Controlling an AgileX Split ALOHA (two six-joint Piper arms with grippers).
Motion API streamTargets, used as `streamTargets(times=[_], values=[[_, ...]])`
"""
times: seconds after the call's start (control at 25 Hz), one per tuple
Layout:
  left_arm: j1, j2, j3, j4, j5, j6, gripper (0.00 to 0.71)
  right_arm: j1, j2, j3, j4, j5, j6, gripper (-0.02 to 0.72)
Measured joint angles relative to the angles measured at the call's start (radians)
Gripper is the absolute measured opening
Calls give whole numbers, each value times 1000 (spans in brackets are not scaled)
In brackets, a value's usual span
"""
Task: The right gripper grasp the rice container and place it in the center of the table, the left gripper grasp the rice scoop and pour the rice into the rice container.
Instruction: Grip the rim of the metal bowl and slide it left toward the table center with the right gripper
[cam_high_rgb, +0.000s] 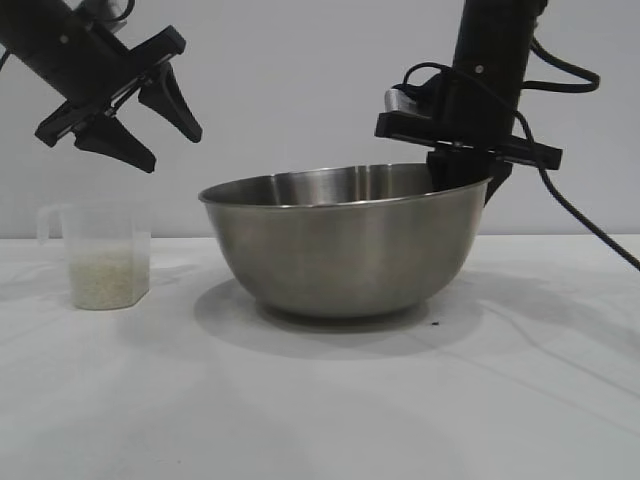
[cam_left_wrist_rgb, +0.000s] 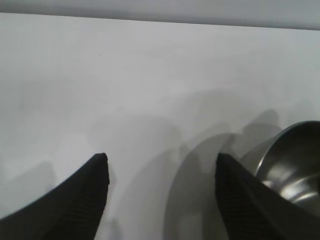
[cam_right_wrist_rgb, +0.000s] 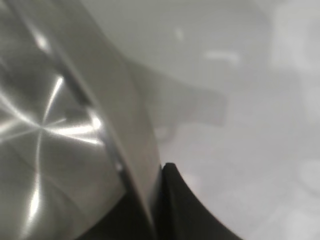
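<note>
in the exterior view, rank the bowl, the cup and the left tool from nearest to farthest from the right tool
1. Bowl: at the middle of the table; the right tool is shut on its right rim, touching it.
2. Left tool: open, raised at upper left, past the bowl's left rim.
3. Cup: on the table at far left, below the left tool, with rice in it.

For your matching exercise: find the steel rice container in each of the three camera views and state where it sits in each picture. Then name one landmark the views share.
Exterior view: the rice container stands at centre on the table.
Left wrist view: only part of its rim and inner wall shows, at the lower right edge.
Right wrist view: its wall and rim fill the left half, close up.
Shared landmark: the white table.
</note>
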Motion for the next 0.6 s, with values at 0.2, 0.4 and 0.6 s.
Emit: streamTargets(times=[0.2, 0.4, 0.6], values=[[0, 0, 0, 0, 0, 0, 398, 2, 0, 0, 20, 0, -2, 0], [0, 0, 0, 0, 0, 0, 398, 2, -8, 0, 48, 0, -2, 171], [0, 0, 0, 0, 0, 0, 398, 2, -14, 0, 11, 0, -2, 397]])
